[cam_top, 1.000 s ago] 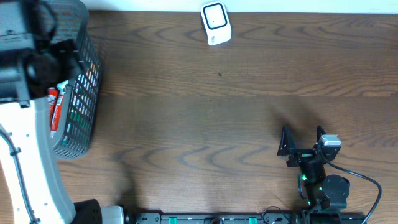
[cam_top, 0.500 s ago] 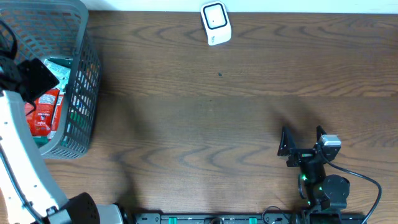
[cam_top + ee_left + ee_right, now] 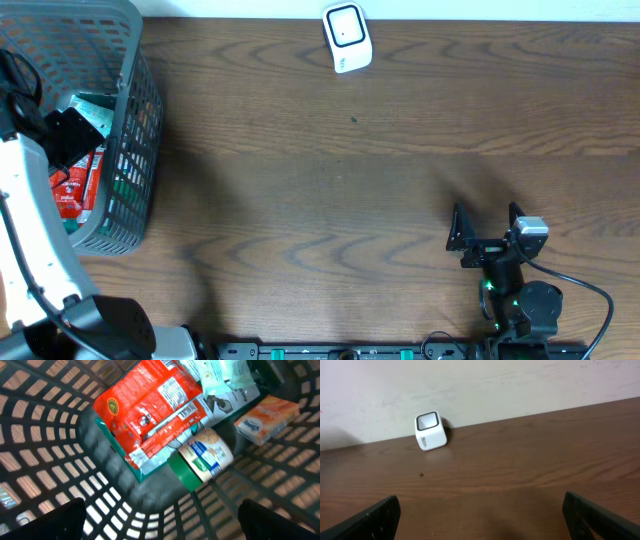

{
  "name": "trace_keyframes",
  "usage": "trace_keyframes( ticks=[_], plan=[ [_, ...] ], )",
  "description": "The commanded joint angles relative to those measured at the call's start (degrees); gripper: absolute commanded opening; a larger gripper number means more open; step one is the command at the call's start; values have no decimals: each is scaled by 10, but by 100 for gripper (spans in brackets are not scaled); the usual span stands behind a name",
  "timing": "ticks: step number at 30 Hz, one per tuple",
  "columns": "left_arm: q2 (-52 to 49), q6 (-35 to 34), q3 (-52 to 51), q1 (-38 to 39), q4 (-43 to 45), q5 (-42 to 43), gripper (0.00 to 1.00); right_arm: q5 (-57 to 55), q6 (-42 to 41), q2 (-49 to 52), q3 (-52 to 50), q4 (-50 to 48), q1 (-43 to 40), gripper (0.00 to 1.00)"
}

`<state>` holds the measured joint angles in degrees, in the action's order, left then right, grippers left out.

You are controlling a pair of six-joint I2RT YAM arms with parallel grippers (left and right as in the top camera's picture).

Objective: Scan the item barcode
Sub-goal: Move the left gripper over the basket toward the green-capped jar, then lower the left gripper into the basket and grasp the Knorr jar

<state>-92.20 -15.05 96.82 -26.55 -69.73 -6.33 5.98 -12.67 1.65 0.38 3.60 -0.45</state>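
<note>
A: Checking left gripper (image 3: 161,506): it hangs inside the grey basket (image 3: 135,70), fingers spread wide, nothing between them.
B: Item?
A: Red packet (image 3: 150,412) lies on top of the pile at the basket bottom, print side up, with barcode-like stripes near one edge. Under it is a green box (image 3: 182,472). Beside it are a round tub (image 3: 207,455), an orange pack (image 3: 265,420) and a white pouch (image 3: 220,375).
B: Right side?
A: Right gripper (image 3: 486,222) sits near the table's (image 3: 350,180) near right edge, jaws apart, empty. White scanner (image 3: 347,38) stands at the far edge, well apart from both.
</note>
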Motion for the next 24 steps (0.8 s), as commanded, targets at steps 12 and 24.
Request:
trace_keyframes(
  ticks=[12, 24],
  plan=[
    [-142, 118, -10, 1, 65, 62, 98, -1, -6, -1, -1, 2, 5, 99],
    [-186, 206, -10, 1, 89, 65, 89, -1, -6, -1, -1, 2, 5, 99]
  ],
)
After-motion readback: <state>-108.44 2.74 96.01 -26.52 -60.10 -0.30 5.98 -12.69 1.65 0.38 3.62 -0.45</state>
